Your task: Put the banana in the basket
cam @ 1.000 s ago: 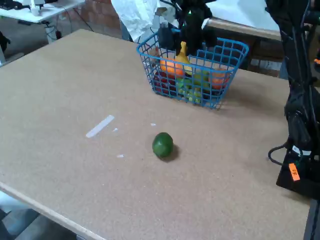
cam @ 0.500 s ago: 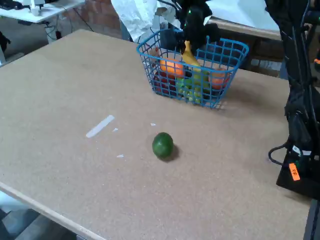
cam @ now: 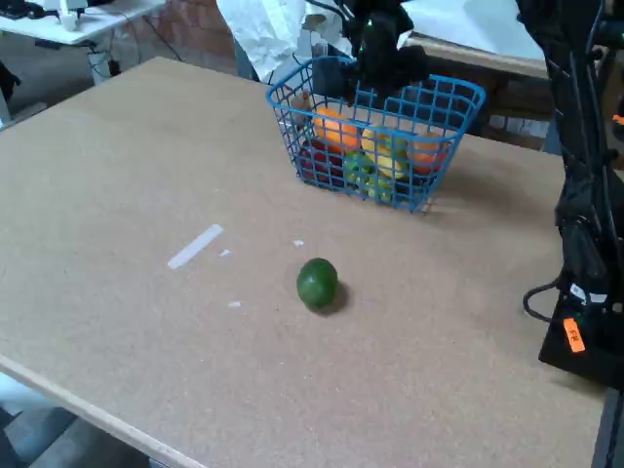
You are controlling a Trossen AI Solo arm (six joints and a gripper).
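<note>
A blue wire-mesh basket [cam: 429,166] with flared sides stands toward the far edge of a tan, board-topped table [cam: 146,175] in the wrist view, packed with fruit. The banana [cam: 382,144] shows only as a patch of yellow seen through the mesh, lying among the other pieces inside the basket; its curve and stem cannot be made out behind the wires. To its left sits an orange fruit [cam: 333,128], to its right another orange-red one [cam: 426,151], with dark red fruit [cam: 317,161] and green fruit [cam: 363,171] lower down against the near wall.

The black gripper [cam: 375,60] hangs directly above the basket's middle, just over the rim, pointing downward, with a small green light glowing on the body above it. Its dark fingers merge with the shadowed background, so whether they are spread or pressed together cannot be told; nothing yellow is visible between them.

A round green lime [cam: 317,283] rests alone on the open tabletop, well in front of the basket and apart from it. A pale strip of tape [cam: 195,246] lies on the board to the lime's left. At the right edge of the view stands a black column [cam: 585,195] with cables and an orange tag [cam: 573,334] near its base.
</note>
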